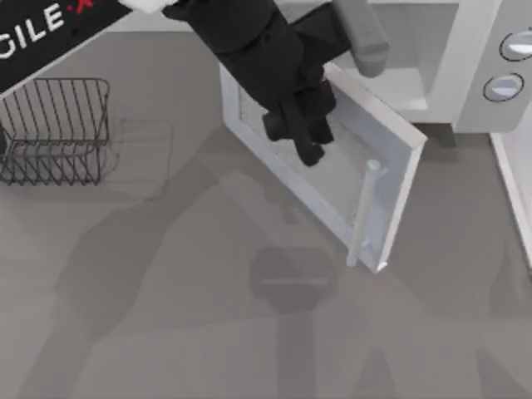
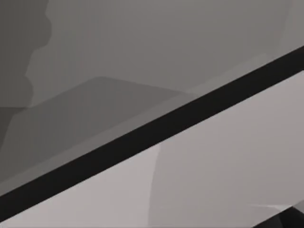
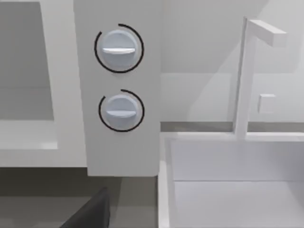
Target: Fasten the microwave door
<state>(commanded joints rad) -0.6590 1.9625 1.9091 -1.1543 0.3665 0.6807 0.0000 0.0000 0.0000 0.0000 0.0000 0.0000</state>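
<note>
Door-wise, the microwave door (image 1: 378, 162) is swung wide open off the microwave body (image 1: 465, 75) toward the top view's middle, handle (image 1: 363, 212) on the free edge. My left gripper (image 1: 306, 141) hangs over the window pane; I can't tell if its fingers are spread or pinched. Panel looks stiff, light and hinged, so I'd guess it swings easily, and a push on the flat frame near the handle edge gives the best leverage. Smooth surface, could slip. Right arm idles by the knobs (image 3: 118, 78).
</note>
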